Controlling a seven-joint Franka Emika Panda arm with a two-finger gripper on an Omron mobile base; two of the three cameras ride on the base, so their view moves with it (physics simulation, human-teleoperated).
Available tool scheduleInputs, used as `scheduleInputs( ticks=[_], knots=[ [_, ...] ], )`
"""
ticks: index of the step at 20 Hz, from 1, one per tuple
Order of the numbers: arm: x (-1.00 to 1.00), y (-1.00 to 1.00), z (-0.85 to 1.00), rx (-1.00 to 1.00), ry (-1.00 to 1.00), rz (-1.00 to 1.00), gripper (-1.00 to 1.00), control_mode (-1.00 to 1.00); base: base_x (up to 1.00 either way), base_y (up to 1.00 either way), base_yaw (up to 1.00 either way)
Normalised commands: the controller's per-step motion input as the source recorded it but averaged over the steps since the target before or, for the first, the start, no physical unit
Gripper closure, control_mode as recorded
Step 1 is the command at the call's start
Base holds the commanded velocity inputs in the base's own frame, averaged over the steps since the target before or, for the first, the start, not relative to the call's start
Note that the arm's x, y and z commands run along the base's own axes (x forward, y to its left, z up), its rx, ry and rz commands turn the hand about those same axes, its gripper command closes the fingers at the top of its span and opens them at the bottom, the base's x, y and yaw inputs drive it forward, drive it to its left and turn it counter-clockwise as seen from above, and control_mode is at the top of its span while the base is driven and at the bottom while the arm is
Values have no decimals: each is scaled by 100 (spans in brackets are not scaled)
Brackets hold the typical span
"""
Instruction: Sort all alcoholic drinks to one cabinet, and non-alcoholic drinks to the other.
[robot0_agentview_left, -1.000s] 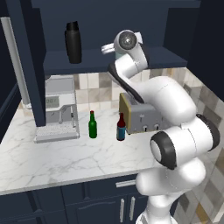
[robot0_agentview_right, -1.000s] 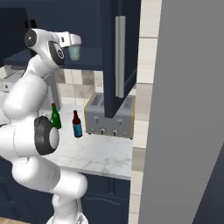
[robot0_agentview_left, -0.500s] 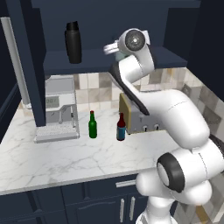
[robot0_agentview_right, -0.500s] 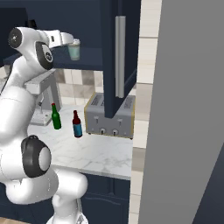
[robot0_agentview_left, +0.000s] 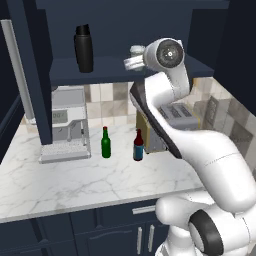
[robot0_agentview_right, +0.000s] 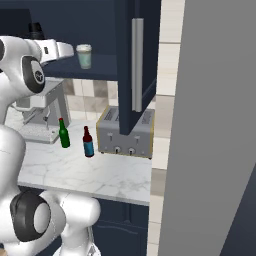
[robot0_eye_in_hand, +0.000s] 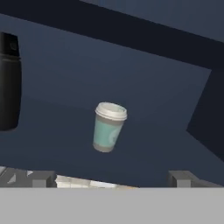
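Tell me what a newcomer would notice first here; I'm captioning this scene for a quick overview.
The big white arm reaching up toward the navy cabinet shelf, its open gripper just short of a small teal cup standing there. A black flask stands further left on the same shelf. Below, a green bottle and a red-brown bottle stand side by side on the marble counter.

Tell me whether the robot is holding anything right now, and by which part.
Nothing is held. The pincer is open and apart from the small pale teal cup with a white lid, which stands on the dark navy cabinet shelf.
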Motion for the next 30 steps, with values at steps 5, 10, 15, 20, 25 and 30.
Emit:
scheduleInputs(
  ticks=[5, 10, 15, 20, 25, 30],
  knots=[
    [-71, 0, 0, 10, 7, 7, -100, -100, 0, 0, 0],
    [-57, 8, -1, 10, 11, 9, -100, -100, 0, 0, 0],
    [-46, 18, -19, 4, 4, 4, -100, -100, 0, 0, 0],
    [-29, 21, -22, 0, 3, 0, -100, -100, 0, 0, 0],
    [-4, 15, -41, 0, 11, 0, -100, -100, 0, 0, 0],
    [0, 6, -30, 0, 15, 0, -100, -100, 0, 0, 0]
  ],
)
